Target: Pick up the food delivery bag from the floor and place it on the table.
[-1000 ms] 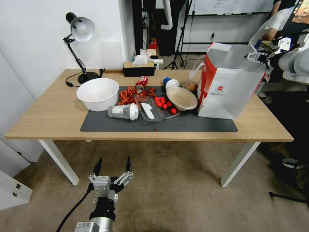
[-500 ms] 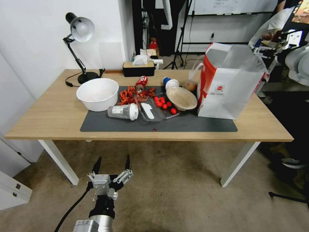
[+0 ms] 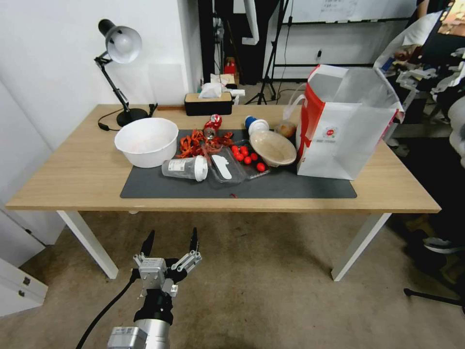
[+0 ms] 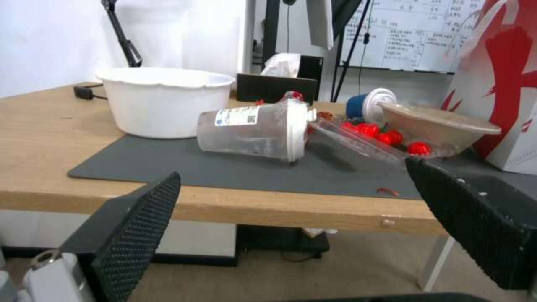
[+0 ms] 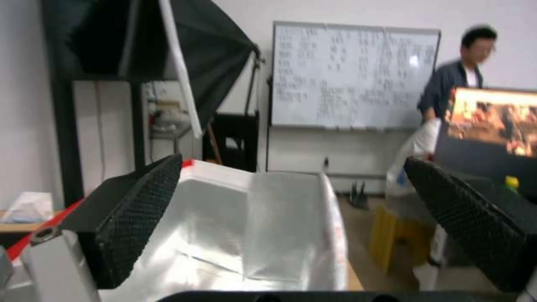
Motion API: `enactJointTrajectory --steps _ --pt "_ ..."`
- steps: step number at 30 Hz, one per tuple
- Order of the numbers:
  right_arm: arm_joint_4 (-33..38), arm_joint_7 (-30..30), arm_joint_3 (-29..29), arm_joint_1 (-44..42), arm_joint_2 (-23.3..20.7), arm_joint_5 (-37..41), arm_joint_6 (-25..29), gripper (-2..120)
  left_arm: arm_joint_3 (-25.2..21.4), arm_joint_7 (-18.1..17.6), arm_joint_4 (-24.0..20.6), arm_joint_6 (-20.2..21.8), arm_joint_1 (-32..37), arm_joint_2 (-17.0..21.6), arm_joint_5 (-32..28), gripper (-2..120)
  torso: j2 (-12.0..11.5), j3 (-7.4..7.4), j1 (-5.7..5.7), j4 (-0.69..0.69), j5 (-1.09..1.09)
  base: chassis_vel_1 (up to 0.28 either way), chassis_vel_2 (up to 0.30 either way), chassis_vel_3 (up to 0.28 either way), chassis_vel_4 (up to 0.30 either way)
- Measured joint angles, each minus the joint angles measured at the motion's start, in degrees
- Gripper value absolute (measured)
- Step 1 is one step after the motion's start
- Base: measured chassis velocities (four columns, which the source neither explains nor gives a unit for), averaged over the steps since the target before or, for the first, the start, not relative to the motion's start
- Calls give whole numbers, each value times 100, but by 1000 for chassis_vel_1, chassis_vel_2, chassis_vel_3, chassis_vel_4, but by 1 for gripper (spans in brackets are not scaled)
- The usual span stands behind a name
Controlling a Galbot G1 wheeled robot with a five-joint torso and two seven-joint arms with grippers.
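Start at the left. The left gripper [image 3: 170,246] hangs low over the floor [image 3: 271,286], in front of the table [image 3: 63,174] and below its front edge, with its jaws spread wide and nothing between them. In the left wrist view its two dark ribbed fingers [image 4: 137,228] frame the table edge from below.

Moving right along the dark grey mat [image 3: 160,186], you find a white bowl [image 3: 147,140], a clear cup [image 3: 186,168] lying on its side, a clear tray of red tomatoes [image 3: 248,157] and a tan bowl [image 3: 272,147].

At the right end, the food delivery bag [image 3: 341,133] stands upright on the table, its base partly on the mat, just beside the tan bowl. No gripper touches it.

The right gripper [image 5: 291,226] sits to the right of the bag's open mouth, pointing about level. Its jaws are wide apart and hold nothing.

Treat the placement as done and the release step as in hand. Judge the next move as a clean retreat: lift the right arm away without snagging the bag's rim or handles, since a light paper bag may tip toward the tan bowl.
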Motion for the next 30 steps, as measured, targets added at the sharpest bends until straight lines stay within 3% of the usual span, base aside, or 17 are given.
enactJointTrajectory --steps 3,13,30 --pt "368 182 47 -449 350 -534 484 100 -2 22 0 -13 -15 -16 -21 100 0 0 0 -1 -1 0 0 0 0" --pt "698 236 -311 -756 899 -1199 1333 100 -6 31 -23 -52 34 -119 22 100 0 0 0 0 -2 0 0 0 0" --pt "1148 162 -218 -1628 1307 -2156 1838 100 -4 70 -54 -56 71 -169 86 100 0 0 0 -1 -1 0 0 0 0"
